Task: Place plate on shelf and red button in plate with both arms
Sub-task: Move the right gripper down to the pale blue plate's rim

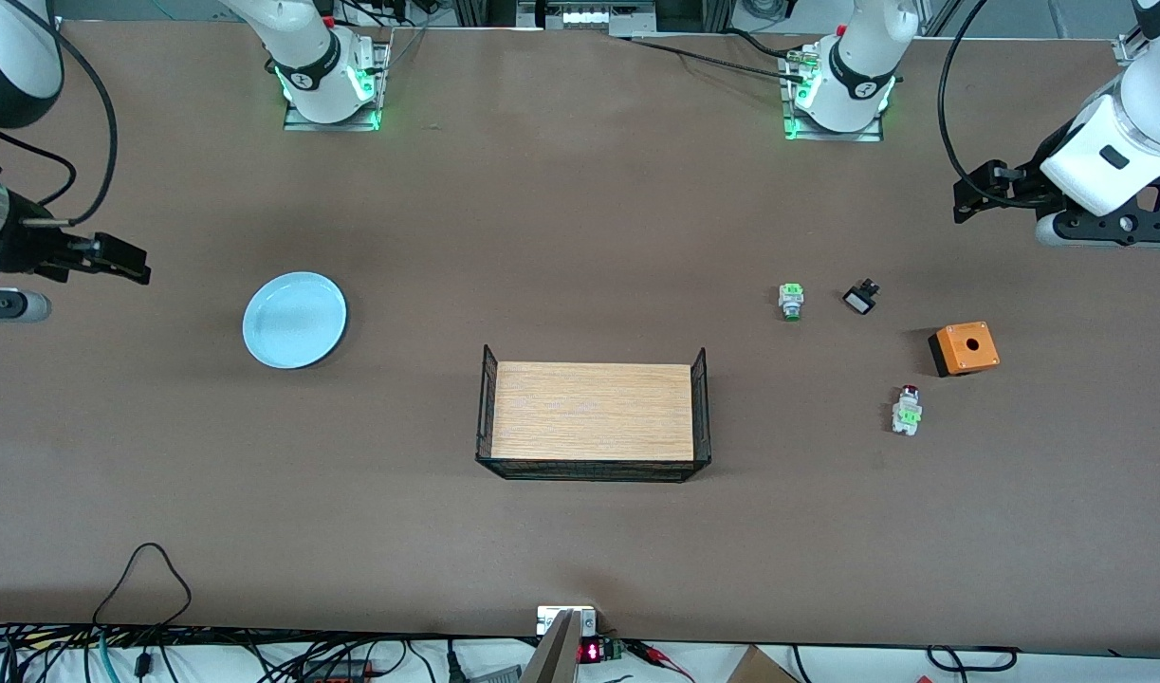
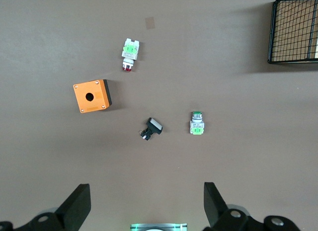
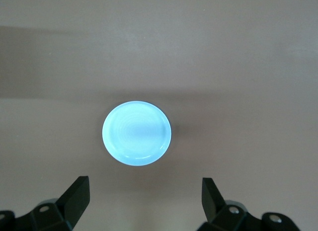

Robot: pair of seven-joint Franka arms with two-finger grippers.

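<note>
The pale blue plate lies flat on the table toward the right arm's end; it also shows in the right wrist view. The red button lies on its side toward the left arm's end, nearer the front camera than the orange box; it also shows in the left wrist view. My right gripper hangs open and empty over bare table beside the plate. My left gripper hangs open and empty over bare table, apart from the switches.
A wire basket with a wooden floor stands mid-table. An orange box with a hole, a green-capped switch and a small black switch lie near the red button. Cables run along the table's near edge.
</note>
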